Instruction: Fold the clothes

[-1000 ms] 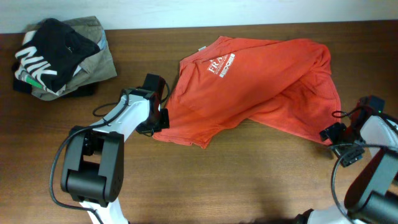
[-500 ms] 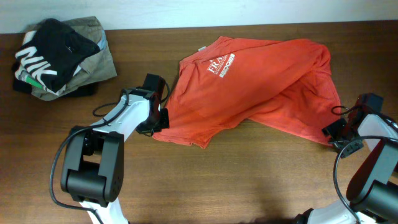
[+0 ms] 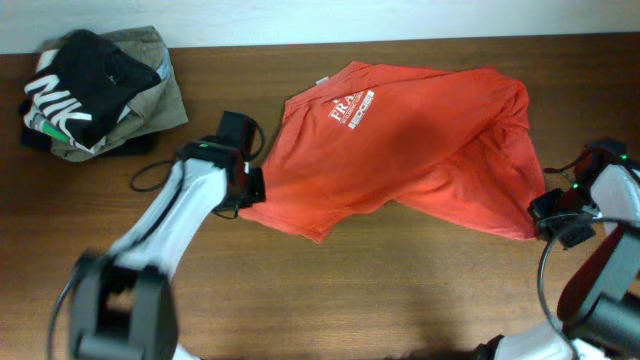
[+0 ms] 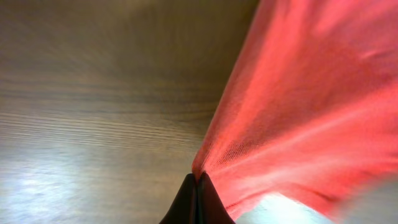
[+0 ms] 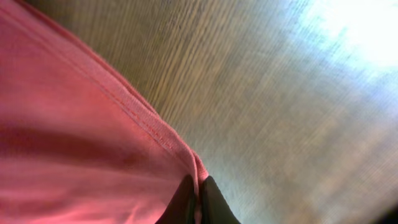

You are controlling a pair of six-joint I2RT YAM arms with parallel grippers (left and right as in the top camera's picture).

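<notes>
The clothes are one red-orange T-shirt (image 3: pixel 400 145) with a small white chest print, lying crumpled across the middle and right of the wooden table. At the shirt's left edge my left gripper (image 3: pixel 252 188) is shut on the fabric. In the left wrist view its dark fingertips (image 4: pixel 198 182) pinch a fold of the red cloth (image 4: pixel 298 112), which stretches away up and to the right. My right gripper (image 3: pixel 545 212) is shut on the shirt's hemmed right edge. The right wrist view shows the hem (image 5: pixel 149 127) running down into the right gripper (image 5: pixel 199 182).
A pile of other garments sits at the far left corner: a black one with big white letters (image 3: pixel 75 85) on a khaki-olive one (image 3: pixel 160 95). Bare wooden table (image 3: pixel 400 290) lies in front of the shirt. A pale wall borders the table's far edge.
My right gripper has shut on the shirt's right edge. My left arm has risen, lifting the shirt's left edge with it. The shirt lies slightly more stretched.
</notes>
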